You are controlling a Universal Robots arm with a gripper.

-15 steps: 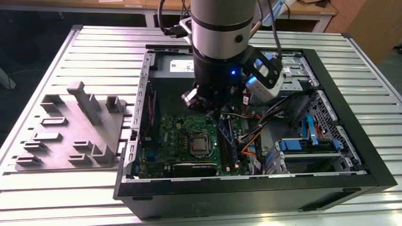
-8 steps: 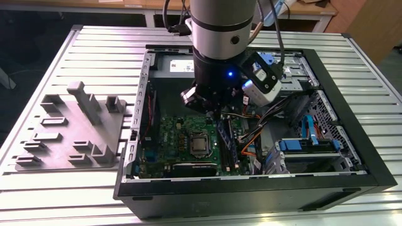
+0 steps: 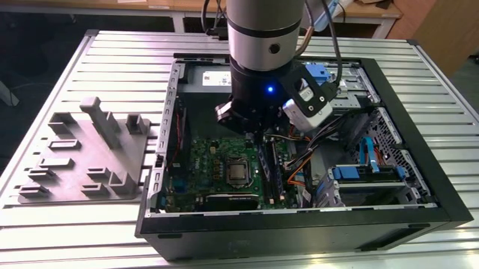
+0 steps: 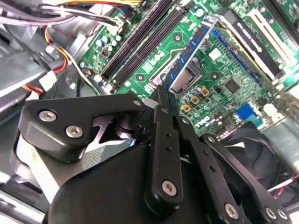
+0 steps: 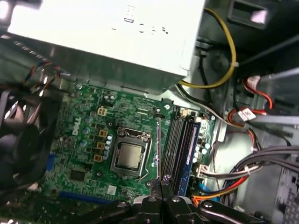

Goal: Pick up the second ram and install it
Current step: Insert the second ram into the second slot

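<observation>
Counter (image 3: 127,56) of ribbed metal slats spans the exterior view. At that view's left a grey moulded fixture (image 3: 82,157) with upright pegs rests on it. Right of the fixture, mid-frame, an open black computer case (image 3: 299,230) lies on its side. The green motherboard (image 3: 217,159) sits in its lower-left part, and a grey power supply (image 3: 210,78) sits above that.

The arm (image 3: 263,33) comes down from the top centre into the case, and the tool (image 3: 250,133) hangs over the motherboard's upper-right area. In the first wrist view the tool (image 5: 161,184) is pinched tight on the second ram (image 5: 159,144). The ram shows edge-on as a thin dark strip between the processor socket (image 5: 130,155) and the memory slots (image 5: 177,142). It runs parallel to the slots and just beside them; whether it touches the board I cannot tell.

Farther toward the exterior view's right are orange cables (image 3: 299,168) and blue drive caddies (image 3: 367,171).
</observation>
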